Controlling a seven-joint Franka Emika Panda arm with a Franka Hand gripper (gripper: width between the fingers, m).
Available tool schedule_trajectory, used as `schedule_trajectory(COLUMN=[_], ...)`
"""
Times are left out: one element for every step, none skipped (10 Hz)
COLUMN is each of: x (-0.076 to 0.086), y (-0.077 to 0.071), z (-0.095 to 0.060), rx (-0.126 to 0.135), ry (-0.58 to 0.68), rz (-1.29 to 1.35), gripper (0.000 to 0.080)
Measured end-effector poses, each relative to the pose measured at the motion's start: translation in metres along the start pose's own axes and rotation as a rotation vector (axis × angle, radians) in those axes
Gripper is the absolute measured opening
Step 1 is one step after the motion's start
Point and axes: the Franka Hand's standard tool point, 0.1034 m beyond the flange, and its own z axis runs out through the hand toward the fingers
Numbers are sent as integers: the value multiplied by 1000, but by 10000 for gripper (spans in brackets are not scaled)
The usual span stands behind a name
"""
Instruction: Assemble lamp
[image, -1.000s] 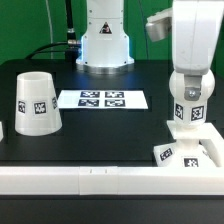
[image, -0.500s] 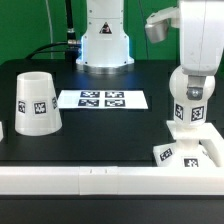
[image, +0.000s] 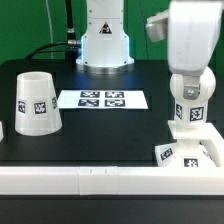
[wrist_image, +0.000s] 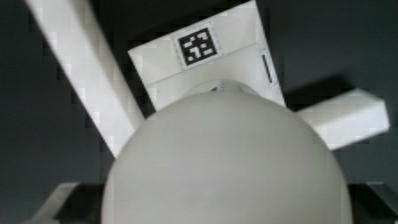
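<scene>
My gripper (image: 189, 88) is shut on the rounded white bulb (image: 190, 105), which carries square tags. It holds the bulb upright over the necked base (image: 172, 153) with sloping sides at the exterior view's right; whether bulb and base touch I cannot tell. In the wrist view the bulb (wrist_image: 222, 160) fills the middle between my gripper's (wrist_image: 215, 203) fingers, and the tagged base (wrist_image: 199, 45) lies beyond it. The tapered shade (image: 35, 101) stands alone at the exterior view's left.
The marker board (image: 103, 99) lies flat in the middle of the black table. A long white border rail (image: 90, 181) runs along the front edge, right next to the base; it also shows in the wrist view (wrist_image: 98, 85). The arm's pedestal (image: 105, 45) stands behind.
The arm has stayed in place. The bulb stays in the gripper over the base.
</scene>
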Motion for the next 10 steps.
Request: schedule_trajectory(x=[0,0,0,0,-1,-1,-1,0,-1,-1], y=[-1,0,0,0,0,1,1,1,2,2], z=[0,1,1,1,1,1,1,0,1,1], rx=[0,-1,-1,-1,0,0,-6,-10,-8,-8], ry=[0,1,1,1,1,1,-1,-1,-1,-1], rz=[114,224,349,405,532,671,735,771,844,884], gripper=[576,577,577,577,577,577,577,578,578,578])
